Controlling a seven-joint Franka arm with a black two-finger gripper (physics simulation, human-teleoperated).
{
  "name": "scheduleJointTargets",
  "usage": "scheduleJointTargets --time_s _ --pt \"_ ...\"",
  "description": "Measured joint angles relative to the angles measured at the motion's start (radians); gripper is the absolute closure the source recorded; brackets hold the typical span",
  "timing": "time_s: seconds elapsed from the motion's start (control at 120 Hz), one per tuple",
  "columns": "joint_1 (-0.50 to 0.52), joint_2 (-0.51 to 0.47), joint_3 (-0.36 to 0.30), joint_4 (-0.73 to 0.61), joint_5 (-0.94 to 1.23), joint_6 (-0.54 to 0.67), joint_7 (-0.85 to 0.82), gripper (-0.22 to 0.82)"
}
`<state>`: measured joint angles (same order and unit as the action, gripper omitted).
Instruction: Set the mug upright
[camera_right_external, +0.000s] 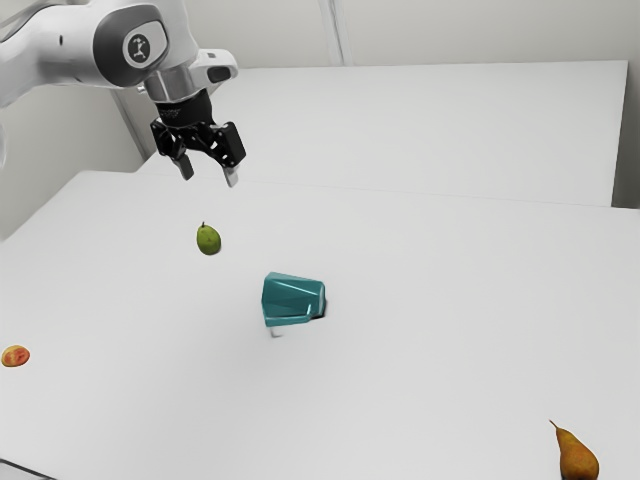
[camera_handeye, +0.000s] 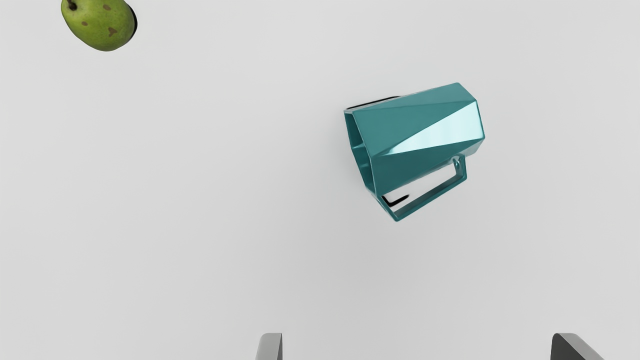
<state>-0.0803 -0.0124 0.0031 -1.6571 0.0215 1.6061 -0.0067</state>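
Beyond the green pear (camera_right_external: 208, 240), our open, empty end effector (camera_right_external: 210, 177) hangs above the tabletop (camera_right_external: 420, 400). We'd best bring it over the mug (camera_right_external: 293, 299), turning so the fingers straddle the body crosswise, clear of the handle (camera_handeye: 432, 195), then grip firmly, lift slightly and roll the base down slowly. The mug lies on its side mid-tabletop: in the exterior view, mouth left, then glossy teal facets, base right.
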Motion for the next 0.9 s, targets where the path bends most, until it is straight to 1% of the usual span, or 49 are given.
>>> scheduleJointTargets --time_s 0.192,0.383,0.525,0.625,0.767,0.9 --pt "0.0 0.005 0.0 0.005 -0.001 0.0 -0.002 0.02" --pt "0.005 0.035 0.0 0.021 -0.022 0.002 0.002 0.02" --pt "0.025 0.045 0.007 0.013 -0.087 0.045 0.032 0.02" --pt "0.062 0.058 0.011 0.002 -0.138 0.074 0.052 0.02" --pt "0.136 0.064 0.012 -0.039 -0.204 0.108 0.075 0.02" --pt "0.173 0.061 0.014 -0.151 -0.302 0.18 0.109 0.02"
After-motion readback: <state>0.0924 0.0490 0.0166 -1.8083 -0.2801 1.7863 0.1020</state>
